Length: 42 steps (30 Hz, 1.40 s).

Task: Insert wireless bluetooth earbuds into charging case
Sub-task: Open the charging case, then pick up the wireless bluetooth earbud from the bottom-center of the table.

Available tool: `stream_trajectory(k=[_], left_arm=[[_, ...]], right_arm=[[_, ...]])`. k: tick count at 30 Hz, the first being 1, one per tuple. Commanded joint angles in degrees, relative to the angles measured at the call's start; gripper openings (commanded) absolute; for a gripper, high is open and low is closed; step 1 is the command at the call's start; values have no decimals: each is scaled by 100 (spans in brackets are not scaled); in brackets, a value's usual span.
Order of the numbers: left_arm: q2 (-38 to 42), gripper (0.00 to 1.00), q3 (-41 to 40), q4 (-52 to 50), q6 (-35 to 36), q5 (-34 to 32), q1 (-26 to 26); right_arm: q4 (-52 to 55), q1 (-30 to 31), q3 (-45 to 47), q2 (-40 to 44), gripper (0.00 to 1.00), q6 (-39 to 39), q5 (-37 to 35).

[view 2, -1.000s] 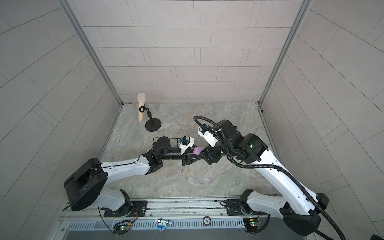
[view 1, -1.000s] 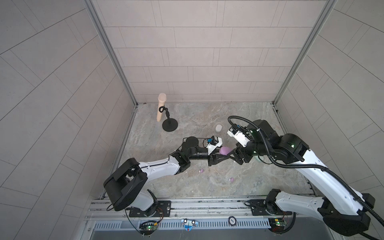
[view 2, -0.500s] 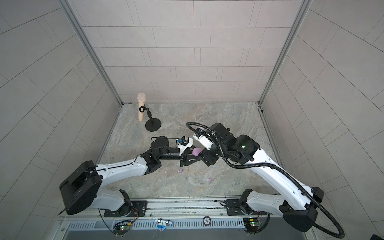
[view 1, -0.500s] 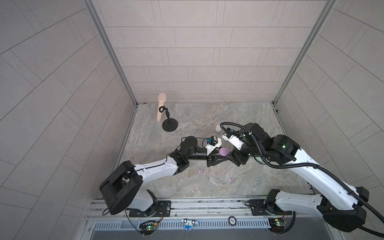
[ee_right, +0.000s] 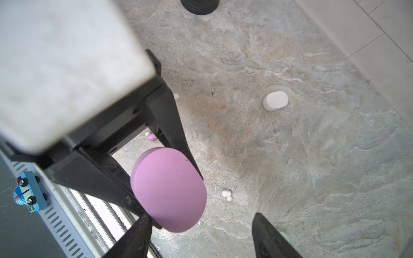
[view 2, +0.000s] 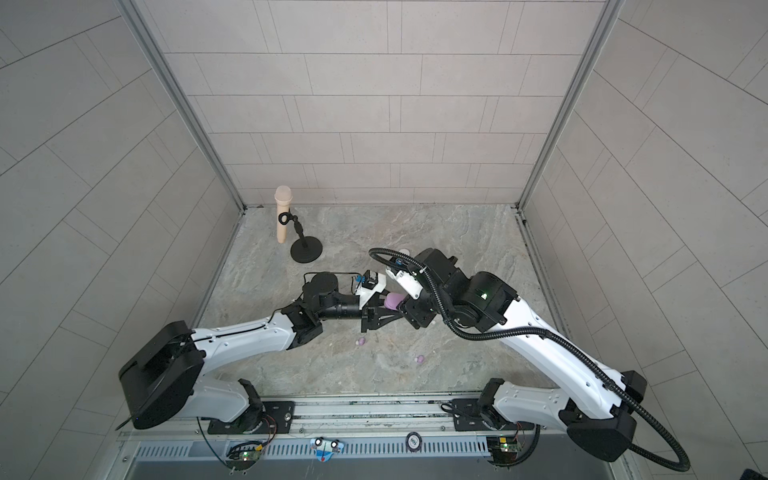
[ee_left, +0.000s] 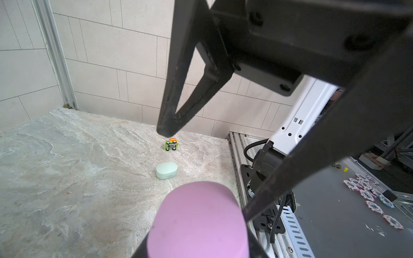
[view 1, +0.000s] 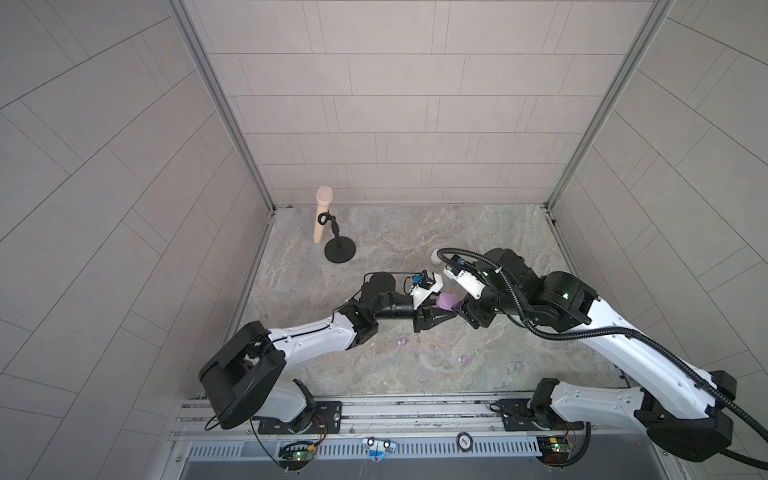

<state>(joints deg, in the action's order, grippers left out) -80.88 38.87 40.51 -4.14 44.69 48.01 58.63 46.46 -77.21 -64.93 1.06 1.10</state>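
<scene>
Presently, two lilac earbuds [view 1: 402,341], tiny and rounded, lie well apart on the marble table [view 1: 374,249]. A white earbud [ee_right: 226,194] lies near them. The left gripper [ee_right: 172,194] pinches the lilac case [view 1: 448,300]. The right gripper [ee_right: 201,215] is spread wide beside it.

Top views: paired, high, looking down over whole tabletop [view 1: 415,232]. Wrist views: close-up, both showing lilac case [ee_left: 196,223].

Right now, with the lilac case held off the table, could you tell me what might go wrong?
The left gripper pinches the lilac charging case by its edges in mid-air, so the open right gripper beside it could knock it loose. A fall might hit the lilac earbud on the table.
</scene>
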Motion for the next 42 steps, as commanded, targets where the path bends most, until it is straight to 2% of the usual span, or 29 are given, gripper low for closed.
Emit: stream_trajectory(k=[1, 10, 17, 22, 27, 33, 39, 42], left_arm=[[224, 20, 50, 177, 139, 451, 191], [225, 19, -7, 212, 134, 329, 185], [127, 18, -212, 600, -170, 47, -31], [272, 19, -517, 873, -335, -300, -328], [597, 19, -755, 623, -263, -652, -535], [941, 20, -1075, 544, -235, -1035, -618], [1142, 20, -1318, 702, -450, -1239, -617], [1296, 20, -1409, 616, -458, -1420, -620]], right_arm=[[-177, -75, -191, -40, 73, -97, -733], [-63, -110, -374, -7, 73, 17, -733], [149, -170, -532, 66, 84, 374, -166], [259, -391, -389, 249, 89, 948, 313], [239, -539, 314, 464, 90, 1974, 457], [-699, -541, 2028, 748, 89, 3787, 1010], [-829, -527, 2993, 899, 87, 5365, 628], [-1025, -521, 3477, 851, 85, 5890, 882]])
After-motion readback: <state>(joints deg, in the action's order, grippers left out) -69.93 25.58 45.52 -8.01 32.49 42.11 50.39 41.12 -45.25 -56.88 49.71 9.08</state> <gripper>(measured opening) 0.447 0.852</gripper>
